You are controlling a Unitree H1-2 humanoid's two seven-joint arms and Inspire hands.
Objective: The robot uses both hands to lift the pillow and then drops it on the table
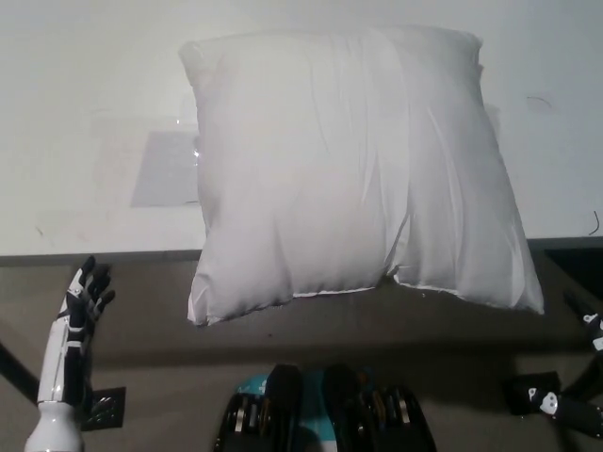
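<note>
White bench (pixel 94 188) carries the white pillow (pixel 353 169), whose near edge overhangs the front, while the left hand (pixel 80 301), released with fingers apart, waits low beside it and the right hand (pixel 589 330), barely visible, cannot be judged, so an uneven two-sided lift could let the pillow slide off.

left hand (pixel 80 315) white with dark fingers; right hand (pixel 565 400) black, seemingly with small white markings, mostly cropped.

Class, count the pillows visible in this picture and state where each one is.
1. The white pillow lies on the white table, with its near edge hanging over the table's front edge. Nothing suggests another is hidden.
</note>
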